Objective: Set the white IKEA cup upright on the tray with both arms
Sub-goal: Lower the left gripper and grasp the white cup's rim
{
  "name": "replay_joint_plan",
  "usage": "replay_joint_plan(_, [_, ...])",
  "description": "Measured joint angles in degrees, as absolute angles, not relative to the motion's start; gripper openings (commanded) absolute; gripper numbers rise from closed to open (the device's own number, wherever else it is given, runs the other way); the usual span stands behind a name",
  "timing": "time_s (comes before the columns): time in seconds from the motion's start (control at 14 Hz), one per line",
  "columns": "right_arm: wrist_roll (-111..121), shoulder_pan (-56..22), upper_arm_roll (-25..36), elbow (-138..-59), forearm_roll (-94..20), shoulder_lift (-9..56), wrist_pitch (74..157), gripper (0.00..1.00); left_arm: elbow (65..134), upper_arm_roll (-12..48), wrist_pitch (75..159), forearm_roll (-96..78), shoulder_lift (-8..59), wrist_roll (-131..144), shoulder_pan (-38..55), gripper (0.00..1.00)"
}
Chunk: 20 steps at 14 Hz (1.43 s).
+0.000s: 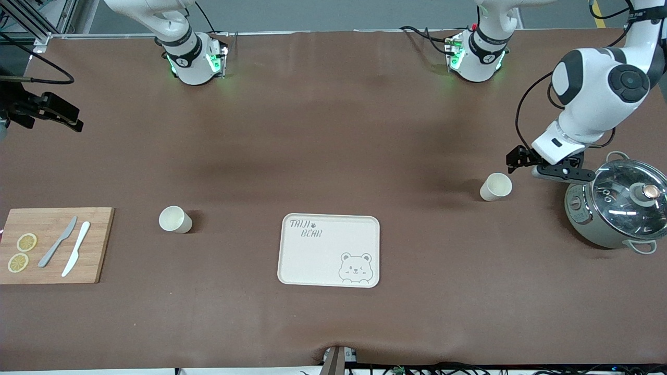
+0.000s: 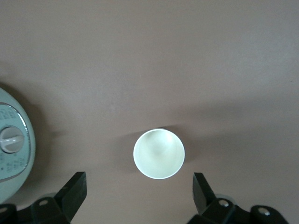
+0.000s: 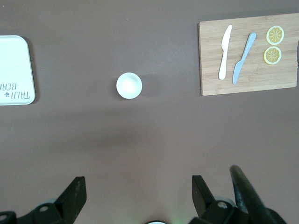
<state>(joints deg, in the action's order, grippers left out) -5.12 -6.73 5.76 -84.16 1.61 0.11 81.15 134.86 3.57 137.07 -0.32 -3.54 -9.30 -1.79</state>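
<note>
Left gripper (image 1: 522, 158), jaws wide and empty, hangs just above the upright cup (image 1: 495, 186) by the pot (image 1: 615, 210); right gripper (image 3: 138, 193), also wide, waits high over the table.

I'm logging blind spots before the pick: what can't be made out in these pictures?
- Right gripper: partly outside the front view; its fingers show there and in the right wrist view.
- Pot: cut by the front view's edge; its glass lid's glare hides the contents.
- Left gripper: its fingertips run together in the front view; the left wrist view shows them open by the cup.

Even overhead light, soft shadows
</note>
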Motion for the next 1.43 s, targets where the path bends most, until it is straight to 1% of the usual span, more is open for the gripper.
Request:
replay_joint_plan(0.29, [-5.1, -6.7, 5.8, -84.2, 1.6, 0.1, 81.2, 1.0, 138.7, 3.6, 144.7, -0.3, -1.0, -9.3, -1.8, 1.0])
replay_joint_plan(0.64, [-5.1, -6.7, 5.8, -84.2, 1.6, 0.1, 81.1, 1.0, 139.1, 3.6, 151.0, -0.3, 5.3, -9.4, -1.8, 1.0])
replay_joint_plan(0.93, [-5.1, -6.7, 5.8, -84.2, 1.6, 0.2, 81.1, 1.0, 138.5, 3.5, 153.2, 0.6, 8.9, -10.7, -3.5, 1.0])
replay_joint_plan(1.21, [-5.1, -6.7, 5.8, -84.2, 1.6, 0.2, 81.1, 1.0, 137.7, 3.5, 153.4, 1.4, 9.6, -12.1, -5.2, 1.0])
replay_joint_plan(1.43, [-5.1, -6.7, 5.8, -84.2, 1.6, 0.2, 81.1, 1.0, 137.7, 3.5, 155.1, 1.4, 10.9, -12.2, -5.5, 1.0])
